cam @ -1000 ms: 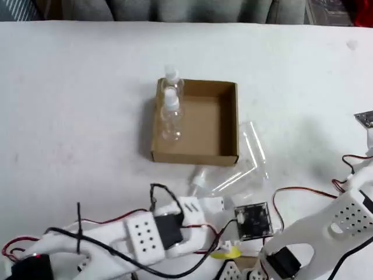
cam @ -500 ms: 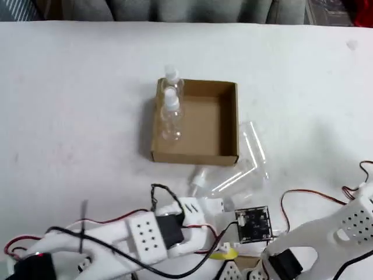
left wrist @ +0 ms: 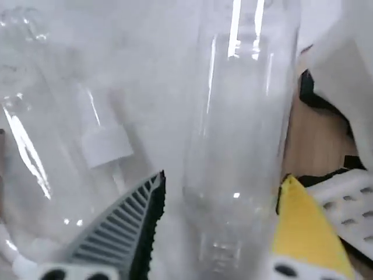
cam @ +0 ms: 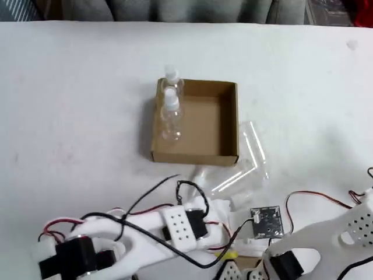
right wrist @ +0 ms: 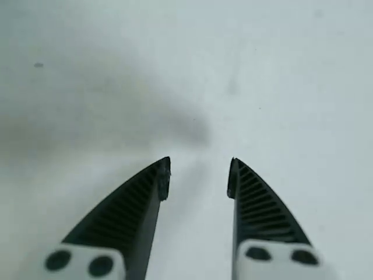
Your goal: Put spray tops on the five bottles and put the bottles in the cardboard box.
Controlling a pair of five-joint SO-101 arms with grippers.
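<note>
Left gripper: open, grey and yellow jaws straddling the barrel of a clear bottle, which lies on the table just in front of the cardboard box. A gap shows on the grey side, so you have no grip on it yet. Straddling the barrel should let a close clamp it across its width. A second loose bottle lies just beside it (mind the grey jaw there). Two capped bottles sit against one side wall of the box, which leaves room for the rest. Right gripper: partly open, empty, over bare table.
</note>
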